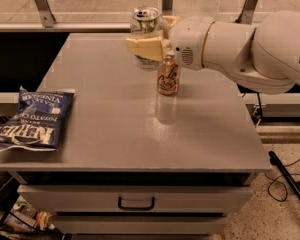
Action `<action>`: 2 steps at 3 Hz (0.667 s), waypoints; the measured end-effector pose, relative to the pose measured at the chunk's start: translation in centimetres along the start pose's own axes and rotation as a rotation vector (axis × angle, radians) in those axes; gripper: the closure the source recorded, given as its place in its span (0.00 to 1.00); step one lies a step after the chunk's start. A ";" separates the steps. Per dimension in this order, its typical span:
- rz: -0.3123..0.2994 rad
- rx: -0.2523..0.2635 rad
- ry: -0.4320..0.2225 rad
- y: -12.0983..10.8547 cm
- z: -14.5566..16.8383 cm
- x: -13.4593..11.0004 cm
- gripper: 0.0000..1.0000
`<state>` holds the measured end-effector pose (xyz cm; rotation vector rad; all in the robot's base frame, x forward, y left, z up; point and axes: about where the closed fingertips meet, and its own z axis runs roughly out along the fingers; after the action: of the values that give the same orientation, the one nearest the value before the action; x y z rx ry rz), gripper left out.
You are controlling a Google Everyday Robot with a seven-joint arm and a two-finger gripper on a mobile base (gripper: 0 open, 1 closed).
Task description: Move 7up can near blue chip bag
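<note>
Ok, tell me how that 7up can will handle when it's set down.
The tool holds the 7up can upright above the table, beside the gold can. Tall and narrow, it may tip if released tilted. On its side, its round wall would probably roll. Its smooth metal could slip in a loose grip.

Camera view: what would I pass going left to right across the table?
The blue chip bag → 7up can, held above the table in the gripper → gold can → robot arm.
</note>
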<state>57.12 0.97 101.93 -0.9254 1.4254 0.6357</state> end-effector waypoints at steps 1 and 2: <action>0.038 -0.010 0.028 0.0 1.4 1.6 1.00; 0.059 -0.014 0.061 1.1 2.8 3.0 1.00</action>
<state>57.96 3.40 98.55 -0.9239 1.5085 0.6670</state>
